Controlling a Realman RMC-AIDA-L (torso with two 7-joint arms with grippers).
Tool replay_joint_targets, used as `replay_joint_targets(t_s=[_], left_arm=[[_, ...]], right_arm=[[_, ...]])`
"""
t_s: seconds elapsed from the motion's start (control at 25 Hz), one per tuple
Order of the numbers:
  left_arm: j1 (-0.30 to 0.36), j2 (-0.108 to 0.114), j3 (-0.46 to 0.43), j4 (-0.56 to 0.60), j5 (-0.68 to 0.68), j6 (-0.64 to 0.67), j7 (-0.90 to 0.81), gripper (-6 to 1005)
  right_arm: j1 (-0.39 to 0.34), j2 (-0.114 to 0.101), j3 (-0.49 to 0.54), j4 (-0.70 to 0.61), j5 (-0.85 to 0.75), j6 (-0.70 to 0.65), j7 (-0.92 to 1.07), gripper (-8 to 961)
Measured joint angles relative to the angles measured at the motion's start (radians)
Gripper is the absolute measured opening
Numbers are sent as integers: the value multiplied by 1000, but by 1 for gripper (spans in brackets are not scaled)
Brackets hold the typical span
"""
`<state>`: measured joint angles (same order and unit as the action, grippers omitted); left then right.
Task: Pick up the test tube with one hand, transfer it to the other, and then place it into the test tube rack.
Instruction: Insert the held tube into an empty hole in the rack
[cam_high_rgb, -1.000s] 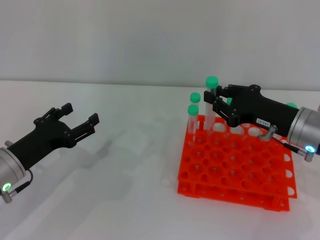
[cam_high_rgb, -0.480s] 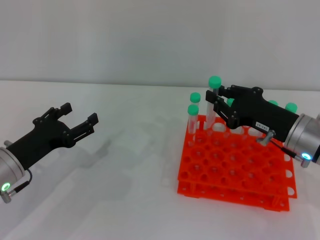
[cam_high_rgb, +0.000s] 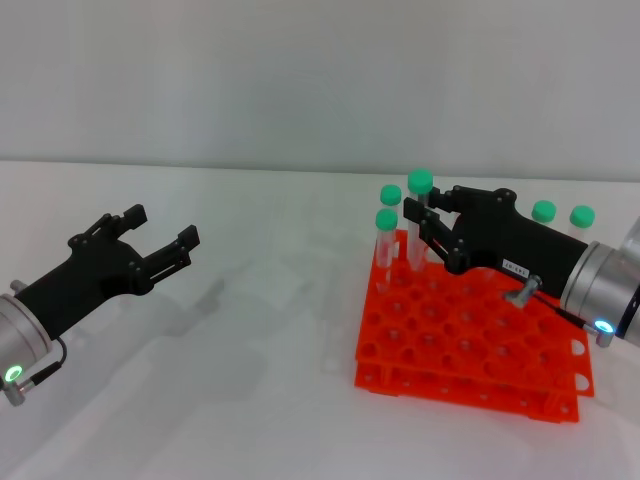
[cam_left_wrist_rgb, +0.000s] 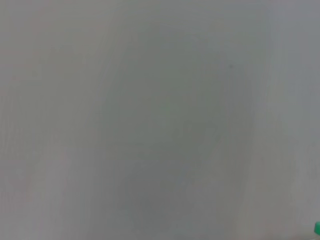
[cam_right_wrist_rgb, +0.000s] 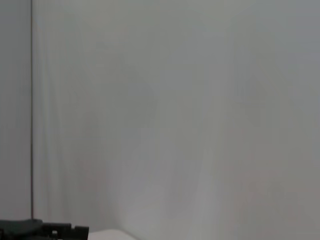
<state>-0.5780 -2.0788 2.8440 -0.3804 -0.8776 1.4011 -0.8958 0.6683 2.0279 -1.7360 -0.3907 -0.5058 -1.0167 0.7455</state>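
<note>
My right gripper (cam_high_rgb: 418, 224), the one with the small white label and the blue light on its wrist, reaches over the far left corner of the orange test tube rack (cam_high_rgb: 470, 340). Its fingers (cam_high_rgb: 428, 243) pinch the test tube (cam_high_rgb: 418, 222) just below the green cap, holding it upright, with its lower end at the rack's top tier among the back-row holes; I cannot tell if it is seated. Two other green-capped tubes (cam_high_rgb: 386, 238) stand just beside it in the rack's far left corner, and two more green caps (cam_high_rgb: 562, 213) show behind my right arm at the far side.

My left gripper (cam_high_rgb: 158, 240), on the arm with the green light, hovers above the white desk (cam_high_rgb: 260, 400), well apart from the rack, its fingers spread and holding nothing.
</note>
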Motion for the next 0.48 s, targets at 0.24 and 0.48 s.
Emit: replay_joint_targets(t_s=[0.24, 0.48], left_arm=[[3, 1, 0, 27, 1, 3, 27, 893], [4, 2, 0, 34, 1, 2, 41, 893]], right_arm=[[6, 0, -14, 0, 5, 25, -17, 204], [9, 0, -111, 0, 151, 47, -105, 204]])
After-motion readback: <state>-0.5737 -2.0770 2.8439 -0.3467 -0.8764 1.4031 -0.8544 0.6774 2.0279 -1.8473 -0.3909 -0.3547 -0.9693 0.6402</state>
